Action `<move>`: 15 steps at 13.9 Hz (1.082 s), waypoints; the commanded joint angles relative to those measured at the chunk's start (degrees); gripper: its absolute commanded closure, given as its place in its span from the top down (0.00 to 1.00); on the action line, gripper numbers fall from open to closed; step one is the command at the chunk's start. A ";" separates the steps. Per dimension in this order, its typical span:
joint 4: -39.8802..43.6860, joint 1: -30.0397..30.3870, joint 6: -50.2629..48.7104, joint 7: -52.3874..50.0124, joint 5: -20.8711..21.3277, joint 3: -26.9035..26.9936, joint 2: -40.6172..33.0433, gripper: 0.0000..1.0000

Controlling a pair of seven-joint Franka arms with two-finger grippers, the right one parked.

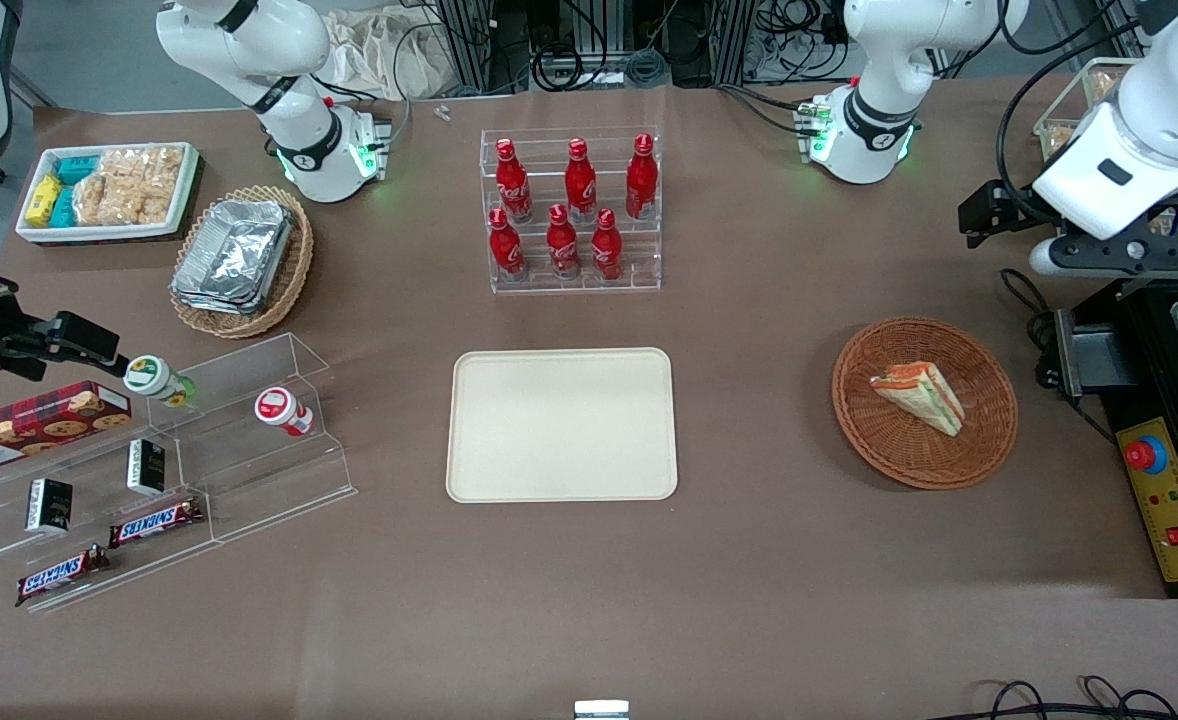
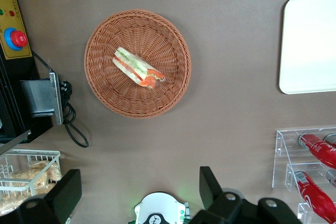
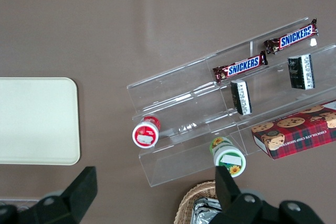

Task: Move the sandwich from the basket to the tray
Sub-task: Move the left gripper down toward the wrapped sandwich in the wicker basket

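Observation:
The sandwich [image 1: 919, 397], a pale wedge with green and orange-red layers, lies in the round reddish-brown wicker basket [image 1: 874, 445] toward the working arm's end of the table. The cream tray [image 1: 561, 424] lies flat at the table's middle, with nothing on it. My left gripper [image 1: 989, 212] hangs high above the table, farther from the front camera than the basket, open and holding nothing. In the left wrist view the sandwich [image 2: 137, 68] sits in the basket [image 2: 157, 30], well apart from the gripper [image 2: 137, 187]; the tray's edge [image 2: 312, 43] shows too.
An acrylic rack of red bottles [image 1: 571, 210] stands farther back than the tray. A black machine with a yellow button panel [image 1: 1169, 500] and a cable [image 1: 1034, 300] lie beside the basket. A snack stand [image 1: 169, 470], a foil-tray basket [image 1: 241, 260] and a white tub [image 1: 109, 190] are toward the parked arm's end.

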 commanded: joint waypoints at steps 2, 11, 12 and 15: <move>0.12 -0.67 -1.03 -1.93 -0.42 0.94 0.17 1.00; -0.67 -0.58 -0.68 -4.66 0.10 7.52 16.59 1.00; -1.63 -0.58 0.01 -4.66 0.02 8.40 18.44 1.00; -2.43 -0.06 2.83 -5.10 -1.82 12.18 24.77 1.00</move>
